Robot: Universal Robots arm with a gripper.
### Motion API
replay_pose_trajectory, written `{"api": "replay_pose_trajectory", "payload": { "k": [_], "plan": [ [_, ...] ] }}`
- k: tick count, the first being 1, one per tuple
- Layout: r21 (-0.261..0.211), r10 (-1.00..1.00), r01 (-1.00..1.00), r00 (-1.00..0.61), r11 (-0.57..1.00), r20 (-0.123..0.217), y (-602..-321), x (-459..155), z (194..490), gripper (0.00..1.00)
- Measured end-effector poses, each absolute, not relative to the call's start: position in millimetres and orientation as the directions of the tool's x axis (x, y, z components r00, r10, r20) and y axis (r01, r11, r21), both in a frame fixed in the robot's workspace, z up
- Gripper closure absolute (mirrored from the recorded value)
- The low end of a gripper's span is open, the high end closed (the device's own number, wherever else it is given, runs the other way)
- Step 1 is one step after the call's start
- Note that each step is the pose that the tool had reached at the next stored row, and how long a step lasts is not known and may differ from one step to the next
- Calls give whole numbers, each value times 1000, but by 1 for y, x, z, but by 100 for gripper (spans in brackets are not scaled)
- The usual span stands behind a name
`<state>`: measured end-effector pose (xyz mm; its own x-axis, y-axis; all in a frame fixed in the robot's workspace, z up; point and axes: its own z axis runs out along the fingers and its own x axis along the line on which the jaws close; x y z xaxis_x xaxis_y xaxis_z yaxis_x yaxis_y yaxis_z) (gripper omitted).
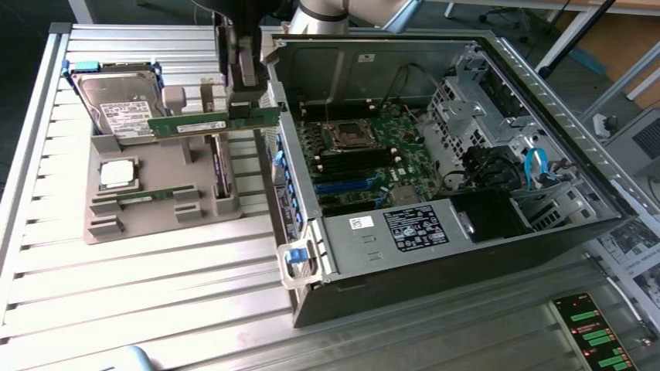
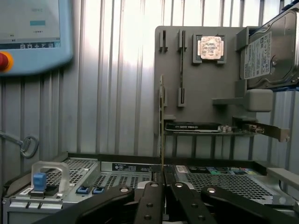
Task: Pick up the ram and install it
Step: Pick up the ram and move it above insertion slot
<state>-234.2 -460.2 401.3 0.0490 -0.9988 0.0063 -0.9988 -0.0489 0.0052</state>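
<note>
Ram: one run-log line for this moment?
gripper: shut on ram | ram: held in air over gray tray, beside open PC case | install: not yet done

From the exterior view I saw my arm point(image 1: 314, 15) at the top centre of the frame, its pale joint cut off by the edge. The gripper point(image 1: 247, 108) hung in the upper left-centre, pointing straight down. In the wrist view its black fingers point(image 2: 150, 200) stood nearly together, pinching the ram point(image 1: 196, 122) by its thin faces.
</note>
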Motion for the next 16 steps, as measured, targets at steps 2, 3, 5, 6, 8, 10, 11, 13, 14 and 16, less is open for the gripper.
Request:
{"api": "replay_pose_trajectory", "payload": {
  "k": [2, 3, 5, 6, 8, 10, 11, 13, 14, 16],
  "plan": [
    [5, -999, -999, 49, -49, 6, -460, -230, 401, 88],
    [6, -999, -999, 49, -49, 6, -461, -228, 401, 88],
    [6, -999, -999, 49, -49, 6, -461, -224, 401, 88],
    [6, -999, -999, 49, -49, 6, -461, -222, 401, 88],
    [6, -999, -999, 49, -49, 6, -461, -218, 401, 88],
    [6, -999, -999, 49, -49, 6, -462, -214, 401, 88],
    [6, -999, -999, 49, -49, 6, -462, -212, 401, 88],
    [6, -999, -999, 49, -49, 6, -462, -207, 401, 88],
    [7, -999, -999, 49, -49, 6, -462, -205, 401, 88],
    [7, -999, -999, 49, -49, 6, -462, -200, 401, 88]
  ]
}}
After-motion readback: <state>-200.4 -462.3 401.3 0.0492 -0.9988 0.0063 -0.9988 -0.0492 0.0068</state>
